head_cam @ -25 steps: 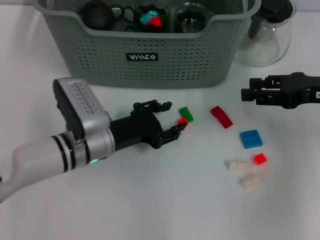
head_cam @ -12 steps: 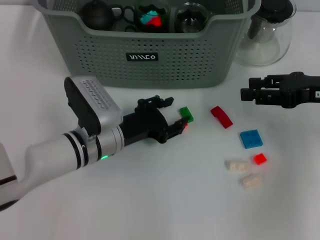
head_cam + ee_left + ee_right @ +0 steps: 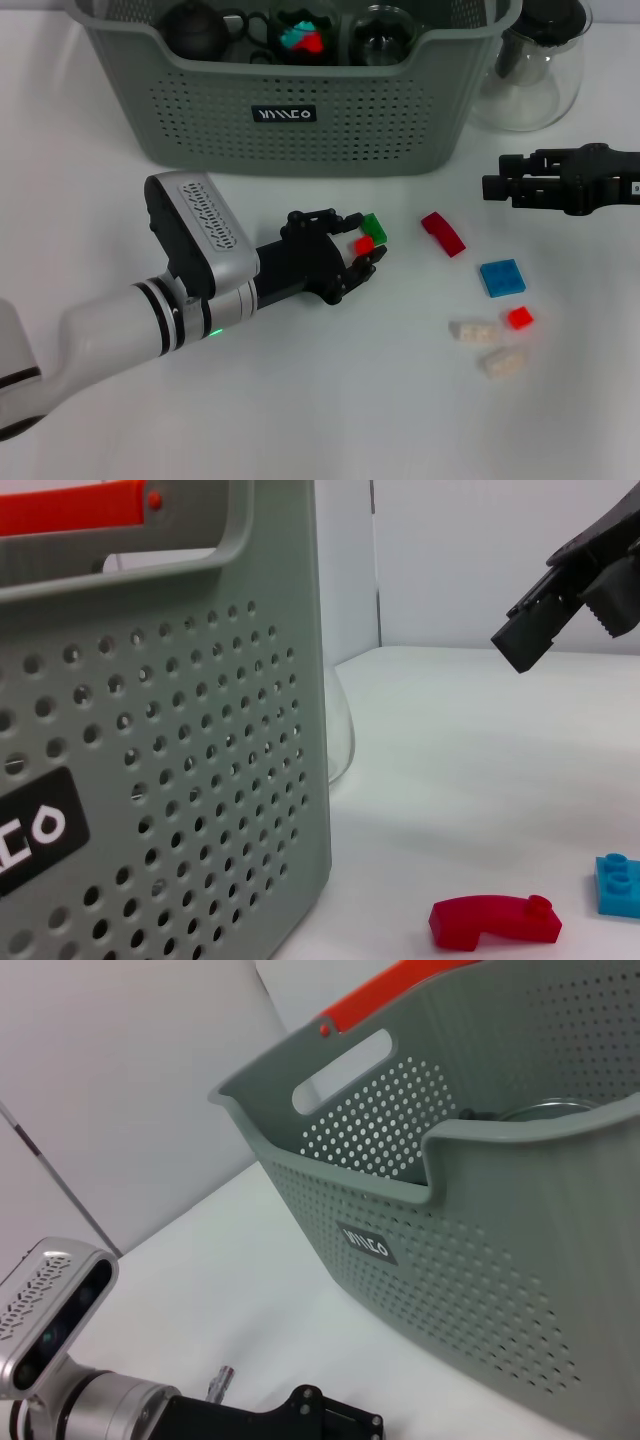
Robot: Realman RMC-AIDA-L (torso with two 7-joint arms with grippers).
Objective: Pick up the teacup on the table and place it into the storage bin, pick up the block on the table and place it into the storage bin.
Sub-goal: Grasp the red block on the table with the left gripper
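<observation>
Storage bin (image 3: 300,110) behind blocks (image 3: 500,277); pitcher (image 3: 535,70) right of bin.

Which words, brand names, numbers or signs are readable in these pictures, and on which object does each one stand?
White letters on the small black label on the front wall of the storage bin: stylised, not surely readable; in the right wrist view they look like "VIILCO", but this is uncertain.
In the left wrist view only the end of that label shows, too partial to read.
No other text or number is visible.
</observation>
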